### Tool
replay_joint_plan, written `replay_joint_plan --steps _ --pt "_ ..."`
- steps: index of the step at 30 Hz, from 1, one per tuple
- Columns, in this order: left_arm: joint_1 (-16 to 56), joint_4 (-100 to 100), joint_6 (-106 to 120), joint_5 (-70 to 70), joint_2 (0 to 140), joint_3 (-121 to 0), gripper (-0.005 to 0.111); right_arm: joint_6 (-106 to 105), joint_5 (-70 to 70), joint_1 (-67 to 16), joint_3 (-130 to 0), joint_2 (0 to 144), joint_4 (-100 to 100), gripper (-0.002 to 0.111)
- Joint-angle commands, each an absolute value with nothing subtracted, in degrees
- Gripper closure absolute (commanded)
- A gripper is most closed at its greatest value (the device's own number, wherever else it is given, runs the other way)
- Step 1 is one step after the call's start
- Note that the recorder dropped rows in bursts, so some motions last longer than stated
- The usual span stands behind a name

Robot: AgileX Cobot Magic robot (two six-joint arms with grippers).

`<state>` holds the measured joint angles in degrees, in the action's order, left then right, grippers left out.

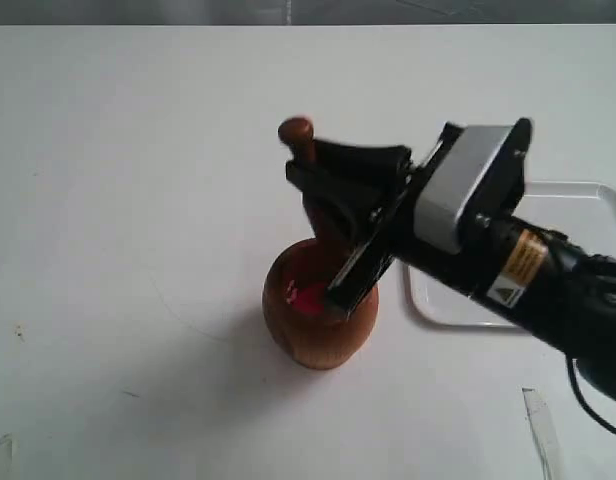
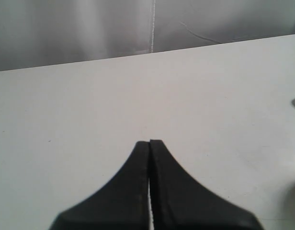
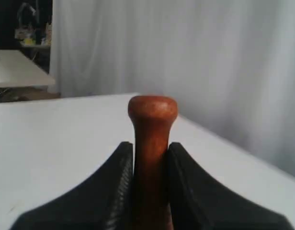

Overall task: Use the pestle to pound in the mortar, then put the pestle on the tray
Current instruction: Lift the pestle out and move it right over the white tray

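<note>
The mortar is being carried by the white table, right under the right fingers. The tray is being borne to the right of those fingers, near the mortar. A pale strip is being carried well apart from them.

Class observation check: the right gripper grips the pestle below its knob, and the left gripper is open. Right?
No: the left wrist view shows the left gripper shut. The right gripper does grip the pestle below its knob.
</note>
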<state>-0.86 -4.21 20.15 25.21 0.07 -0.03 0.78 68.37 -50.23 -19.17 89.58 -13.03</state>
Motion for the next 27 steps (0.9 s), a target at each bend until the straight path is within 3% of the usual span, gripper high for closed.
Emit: replay_joint_plan --steps 1,4,5,7,12,24,27 --pt "-0.42 -3.79 19.68 25.03 0.00 0.00 0.107 -15.03 49.85 -50.27 -21.26 70.00 11.08 0.108" --pt "-0.42 -3.79 19.68 25.03 0.00 0.00 0.107 -40.75 23.22 -48.49 -28.32 61.02 37.49 0.108" --pt "-0.42 -3.79 19.68 25.03 0.00 0.00 0.107 -56.12 12.46 -45.70 -32.36 59.44 55.05 0.108" --pt "-0.42 -3.79 19.68 25.03 0.00 0.00 0.107 -74.68 4.76 -40.97 -35.78 60.21 73.60 0.108" --pt "-0.42 -3.79 19.68 25.03 0.00 0.00 0.107 -102.89 16.60 -33.12 -35.66 72.70 99.95 0.108" --pt "-0.42 -3.79 19.68 25.03 0.00 0.00 0.107 -101.48 16.71 -33.12 -35.05 92.94 99.95 0.108" --pt "-0.42 -3.79 19.68 25.03 0.00 0.00 0.107 -101.68 17.29 -33.12 -35.05 93.42 99.95 0.101"
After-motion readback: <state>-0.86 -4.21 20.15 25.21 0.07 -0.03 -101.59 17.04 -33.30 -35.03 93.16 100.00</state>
